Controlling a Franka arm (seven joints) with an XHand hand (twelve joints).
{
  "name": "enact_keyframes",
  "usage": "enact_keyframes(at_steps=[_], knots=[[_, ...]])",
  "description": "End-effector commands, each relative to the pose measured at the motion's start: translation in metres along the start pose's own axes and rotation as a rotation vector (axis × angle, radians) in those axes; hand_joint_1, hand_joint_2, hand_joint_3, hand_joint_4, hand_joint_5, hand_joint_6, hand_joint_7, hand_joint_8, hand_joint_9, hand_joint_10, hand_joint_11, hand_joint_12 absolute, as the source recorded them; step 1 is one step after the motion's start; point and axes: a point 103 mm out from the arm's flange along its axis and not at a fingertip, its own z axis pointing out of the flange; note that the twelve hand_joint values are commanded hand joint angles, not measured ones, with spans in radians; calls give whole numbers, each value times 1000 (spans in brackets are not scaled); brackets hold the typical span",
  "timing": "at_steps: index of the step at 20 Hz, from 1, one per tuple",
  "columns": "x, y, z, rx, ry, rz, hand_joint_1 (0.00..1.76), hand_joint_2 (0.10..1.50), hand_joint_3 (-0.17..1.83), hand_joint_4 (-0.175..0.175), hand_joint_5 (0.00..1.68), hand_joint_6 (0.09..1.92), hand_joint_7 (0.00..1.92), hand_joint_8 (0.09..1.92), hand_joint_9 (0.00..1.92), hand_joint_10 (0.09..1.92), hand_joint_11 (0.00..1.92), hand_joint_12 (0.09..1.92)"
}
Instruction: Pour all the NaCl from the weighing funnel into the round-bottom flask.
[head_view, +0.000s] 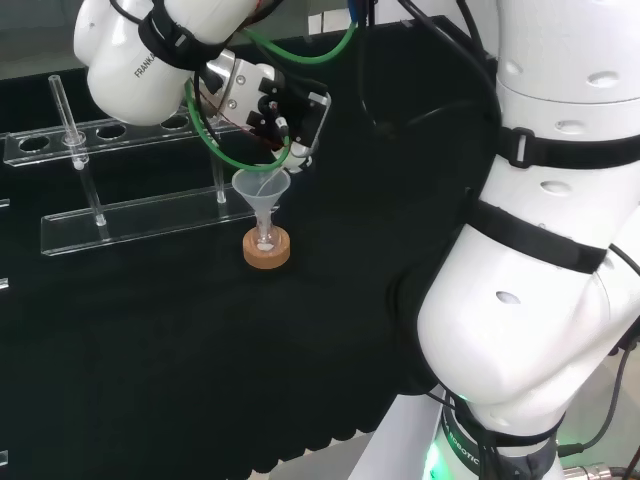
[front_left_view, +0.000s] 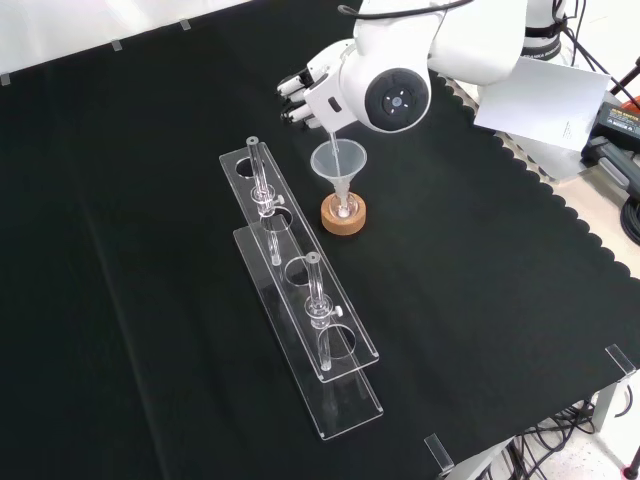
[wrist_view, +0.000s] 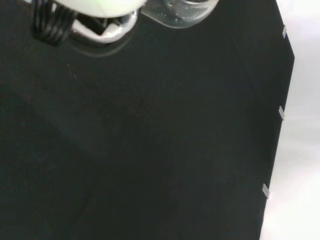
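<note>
The cork ring (head_view: 267, 254) stands on the desk (front_left_view: 480, 300) as the stand for the flask (head_view: 265, 239), whose round bottom could not sit upright without it. The flask is clear and hard to make out; its neck rises from the middle of the ring. A clear funnel (head_view: 262, 192) sits in that neck, directly above the ring, its wide mouth up, giving the salt a broad target in place of the narrow neck.

The hand (head_view: 268, 108) hangs above the ring, a little to the far side in the head view. Its fingers (front_left_view: 296, 94) are curled, and a thin clear piece, which I take to be the weighing funnel (front_left_view: 331, 132), slants down from them, its lower end inside the funnel's mouth. So the hand appears to be clamped on the weighing funnel, tipped so that the contents slide down its spout and fall straight over the ring. Whether any NaCl is left in it cannot be told; something pale shows low in the flask, at the ring's level.

Judging from the tilt, the pour is under way or nearly done. One clear rack (front_left_view: 300, 300) with tubes stands left of the ring in the front view, well apart from the pour.
</note>
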Motion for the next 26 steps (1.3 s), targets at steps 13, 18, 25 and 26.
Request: enact_keyframes(at_steps=[13, 18, 25, 26], knots=[[6, 0, -7, 28, -119, 19, 1124, 700, 536, 175, 1319, 539, 567, 637, 890, 324, 655, 1141], [3, 1, -6, 37, -140, 30, 1124, 700, 537, 175, 1319, 540, 560, 635, 884, 326, 647, 1145], [1, 0, -8, 37, -149, 37, 1124, 699, 539, 175, 1319, 540, 555, 635, 879, 328, 640, 1150], [1, 0, -10, 34, -155, 39, 1124, 699, 539, 175, 1319, 540, 554, 635, 879, 329, 638, 1151]])
